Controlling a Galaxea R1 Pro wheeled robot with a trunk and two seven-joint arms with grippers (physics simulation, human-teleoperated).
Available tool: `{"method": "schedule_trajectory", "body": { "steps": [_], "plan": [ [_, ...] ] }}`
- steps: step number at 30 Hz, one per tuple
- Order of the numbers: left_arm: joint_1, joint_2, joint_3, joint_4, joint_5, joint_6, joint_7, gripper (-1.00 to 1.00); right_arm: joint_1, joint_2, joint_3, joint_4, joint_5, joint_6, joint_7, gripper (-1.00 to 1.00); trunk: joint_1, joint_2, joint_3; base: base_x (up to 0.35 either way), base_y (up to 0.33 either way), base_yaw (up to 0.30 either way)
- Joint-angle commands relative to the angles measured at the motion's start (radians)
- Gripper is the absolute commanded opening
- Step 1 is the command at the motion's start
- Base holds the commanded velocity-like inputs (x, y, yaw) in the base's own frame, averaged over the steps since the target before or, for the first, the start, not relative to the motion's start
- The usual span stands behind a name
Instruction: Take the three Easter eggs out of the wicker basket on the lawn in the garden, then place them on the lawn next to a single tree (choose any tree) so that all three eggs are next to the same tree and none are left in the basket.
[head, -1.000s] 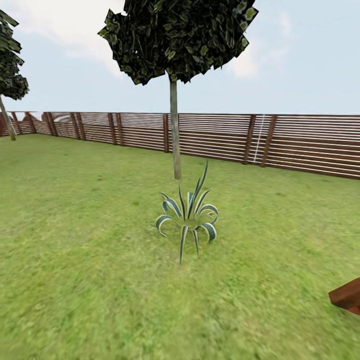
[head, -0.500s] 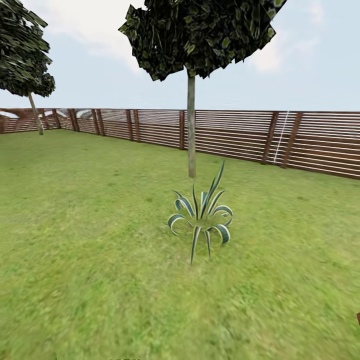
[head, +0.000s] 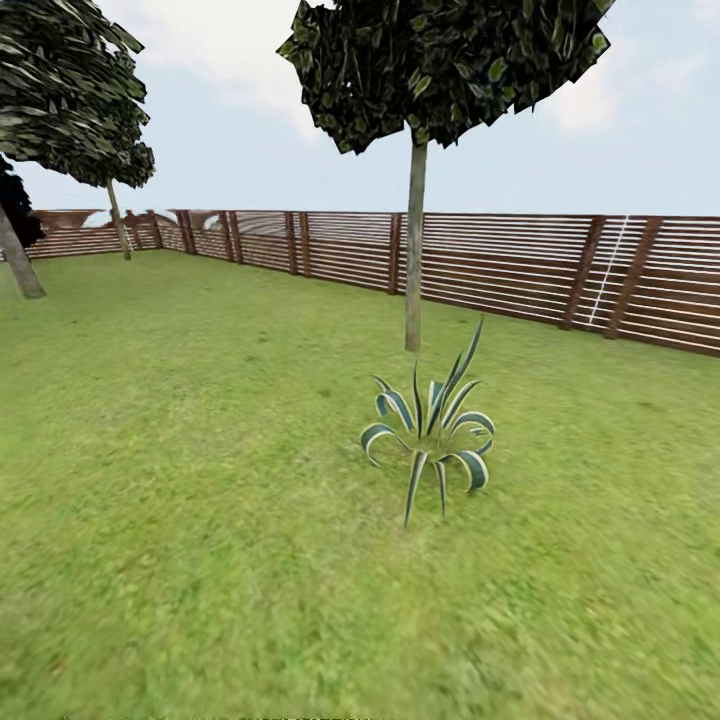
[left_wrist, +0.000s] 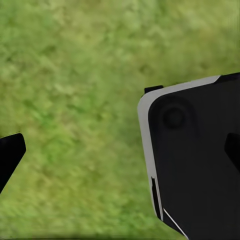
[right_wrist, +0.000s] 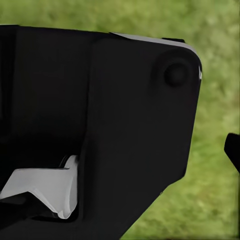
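- Easter eggs and their basket are not in front of you right now, so you cannot place them from here; you are looking over open lawn (head: 180, 480) toward the wooden fence (head: 520, 265).
- Over the last second the whole head view has slid rightward across the picture: the striped spiky plant (head: 430, 435) and the thin-trunked tree (head: 413, 250) behind it now sit right of centre, and the brown wooden corner that was at the lower right edge has left the frame. That is your camera swinging left, not the plants moving.
- The turn has brought in more of a second round-crowned tree (head: 118, 215) by the far fence and a thicker leaning trunk (head: 18, 262) at the left edge. My guess is you are scanning for the basket or a drop-off tree, so nothing of the task looks done yet.
- Room is generous: grass is bare to your left and straight ahead, bounded only by the fence. The spiky plant is the one low obstacle nearby; pass it on the left.
- Both wrist views show grass under dark robot housing. Both grippers look apart.
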Motion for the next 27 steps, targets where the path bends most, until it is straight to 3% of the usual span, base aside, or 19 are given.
{"method": "schedule_trajectory", "body": {
  "steps": [1,8,20,27],
  "plan": [
    [-0.001,0.000,-0.005,0.001,0.000,-0.003,0.001,1.00,0.000,0.000,0.006,-0.001,-0.001,-0.001,-0.001,1.00,0.000,-0.001,-0.003,0.001,-0.001,0.211],
    [-0.001,0.000,-0.005,0.002,-0.001,-0.003,0.001,1.00,0.000,0.000,0.006,-0.001,-0.001,-0.001,-0.001,1.00,0.000,-0.001,-0.011,0.054,0.000,0.211],
    [-0.001,0.000,-0.005,0.002,-0.001,-0.003,0.002,1.00,0.000,0.000,0.006,-0.001,0.000,-0.001,-0.001,1.00,0.000,-0.001,-0.026,0.263,0.000,0.207],
    [-0.001,0.000,-0.005,0.001,-0.001,-0.003,0.002,1.00,0.000,0.000,0.007,-0.001,0.004,-0.001,0.001,1.00,0.000,-0.001,-0.029,0.127,-0.064,0.072]
  ]
}}
